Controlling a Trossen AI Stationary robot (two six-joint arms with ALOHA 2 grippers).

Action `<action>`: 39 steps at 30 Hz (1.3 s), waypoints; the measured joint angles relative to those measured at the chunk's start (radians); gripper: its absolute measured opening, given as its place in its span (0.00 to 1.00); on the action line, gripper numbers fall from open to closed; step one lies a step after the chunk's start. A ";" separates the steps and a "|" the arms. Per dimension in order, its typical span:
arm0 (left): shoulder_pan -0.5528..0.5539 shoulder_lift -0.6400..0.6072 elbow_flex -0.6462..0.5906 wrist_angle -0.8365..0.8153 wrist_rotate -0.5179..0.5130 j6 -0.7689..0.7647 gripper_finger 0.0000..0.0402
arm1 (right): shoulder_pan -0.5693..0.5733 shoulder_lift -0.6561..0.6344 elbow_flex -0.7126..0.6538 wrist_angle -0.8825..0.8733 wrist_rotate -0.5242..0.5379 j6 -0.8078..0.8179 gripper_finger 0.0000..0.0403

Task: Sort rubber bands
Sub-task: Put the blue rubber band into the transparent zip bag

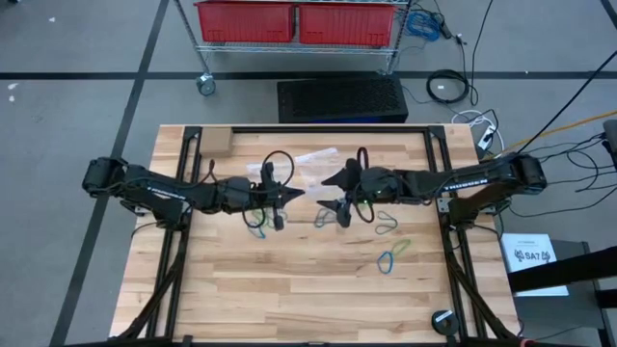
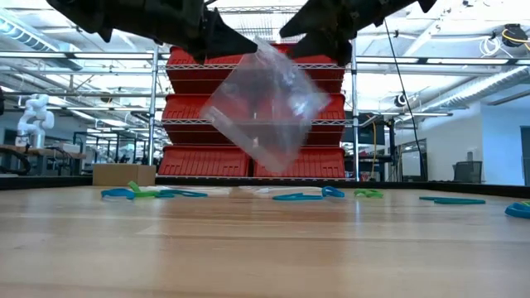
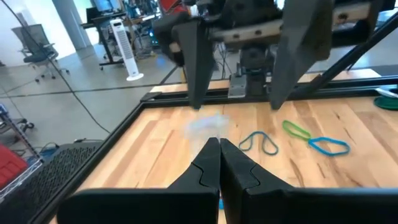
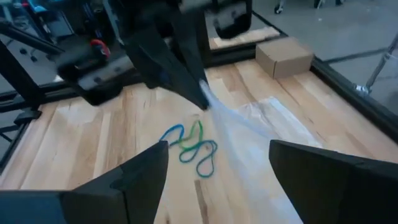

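- Rubber bands lie scattered on the table, none bagged yet.
- Left hand, fingers pressed together, pinches the clear bag aloft.
- Right hand spread wide; next, likely grip the bag's other edge to open it.

Thin elastic rubber bands, blue, bright green and dark teal, lay flat in small clusters on the wood: a tangled blue-green cluster left of centre, another to the right, and a blue-green pair nearer the front.
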 joint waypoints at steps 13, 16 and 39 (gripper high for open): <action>0.025 0.000 -0.001 -0.031 0.003 0.021 0.00 | 0.000 -0.156 0.000 -0.224 -0.002 -0.073 0.68; 0.026 -0.004 -0.001 -0.042 0.003 0.021 0.00 | 0.009 -0.187 0.000 -0.401 -0.009 -0.055 0.68; 0.025 -0.047 -0.002 -0.123 0.004 0.017 0.00 | 0.250 0.028 -0.001 -0.981 -0.145 0.291 0.68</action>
